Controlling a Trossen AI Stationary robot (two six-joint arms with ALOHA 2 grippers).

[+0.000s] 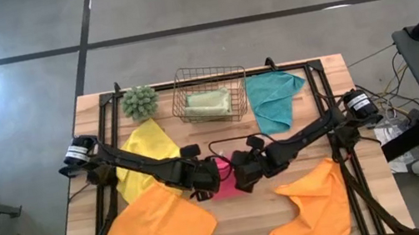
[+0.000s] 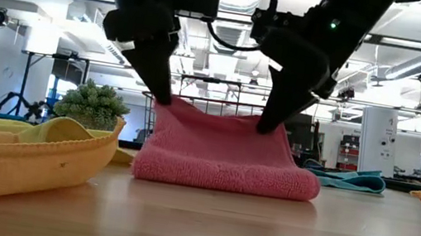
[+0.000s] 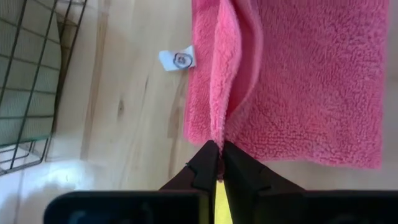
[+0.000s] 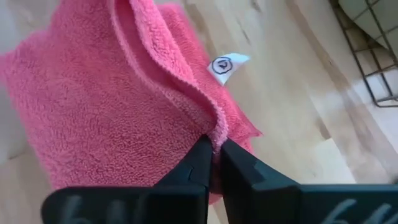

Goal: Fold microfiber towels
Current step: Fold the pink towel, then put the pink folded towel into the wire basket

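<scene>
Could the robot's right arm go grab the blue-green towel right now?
Probably not yet. The right gripper is pinching the pink towel together with the left gripper. The teal towel lies uncovered on the right arm's side, so once it lets go, the way looks free.

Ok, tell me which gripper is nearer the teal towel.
Right. The right gripper pinches the pink towel at the table's middle, on the side toward the teal towel; the left gripper pinches its far side.

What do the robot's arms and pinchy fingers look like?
Both arms are dark, nearly black, with silvery round motor caps at the outer joints. The left gripper and right gripper each have two black wedge-shaped fingers narrowing to tips. A thin black cable loops between the wrists.
</scene>
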